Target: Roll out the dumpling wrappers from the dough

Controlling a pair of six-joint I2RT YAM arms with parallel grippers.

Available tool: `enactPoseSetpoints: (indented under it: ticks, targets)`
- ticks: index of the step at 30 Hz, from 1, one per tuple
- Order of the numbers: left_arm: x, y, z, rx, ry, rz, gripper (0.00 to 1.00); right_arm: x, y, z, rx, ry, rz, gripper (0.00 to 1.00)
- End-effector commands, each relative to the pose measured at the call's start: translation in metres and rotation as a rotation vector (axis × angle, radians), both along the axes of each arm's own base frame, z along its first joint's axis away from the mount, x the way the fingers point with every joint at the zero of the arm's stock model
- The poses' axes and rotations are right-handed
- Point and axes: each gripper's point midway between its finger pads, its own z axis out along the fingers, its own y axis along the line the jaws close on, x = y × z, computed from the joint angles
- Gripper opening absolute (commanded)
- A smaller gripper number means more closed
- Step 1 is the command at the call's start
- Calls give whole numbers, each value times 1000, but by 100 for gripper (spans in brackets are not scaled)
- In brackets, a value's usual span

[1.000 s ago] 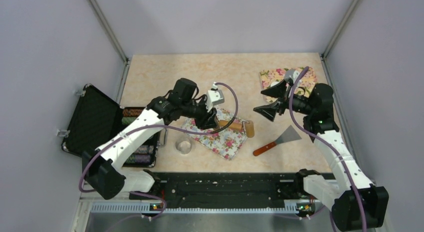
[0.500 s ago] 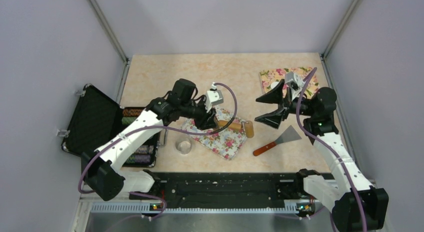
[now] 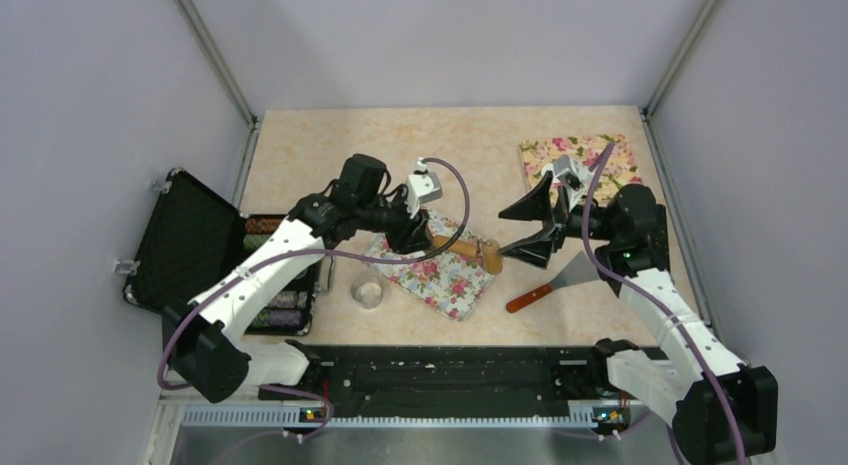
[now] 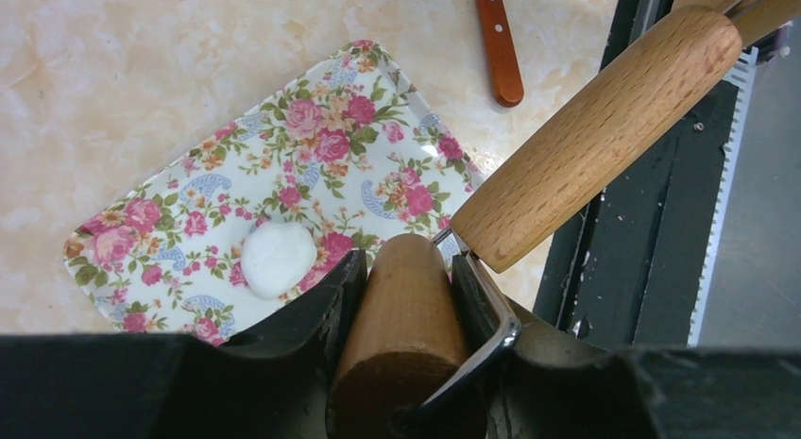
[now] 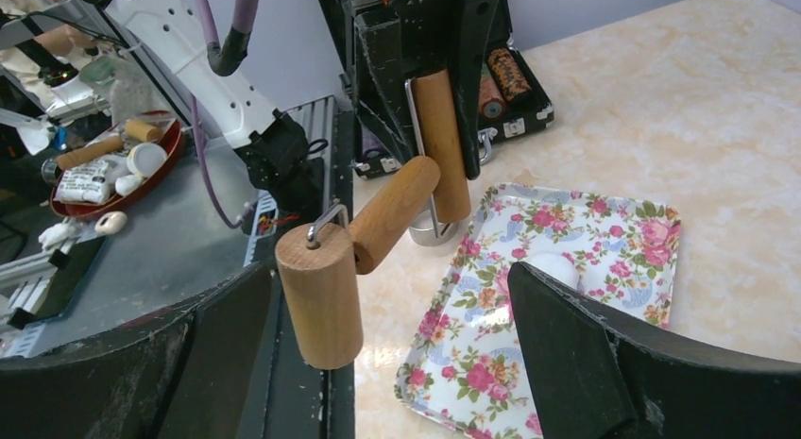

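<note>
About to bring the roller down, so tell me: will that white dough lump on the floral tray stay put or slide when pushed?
The dough looks soft and rounded, so it would probably squash under the roller rather than roll. The floral tray looks glossy, so the lump might skid unless it sticks. It is small, so likely light.

Table has a beige marbled top, kind of a peachy stone look, pretty matte. Plain pale lilac-grey walls box it in at the back and on both sides, with slanted metal struts running up the two back corners. Along the near edge there's a black rail, and below that a grey metal surface. Light is soft and even, and the shadows are faint. The right wrist view catches a grey bench off the table, with a red tray of odds and ends on it.
</note>
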Motion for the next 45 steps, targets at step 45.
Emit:
enactPoseSetpoints:
  ticks: [45]
  targets:
    - [24, -12, 17, -75, 2, 35, 0, 36, 60, -28, -91, -43, -97, 79]
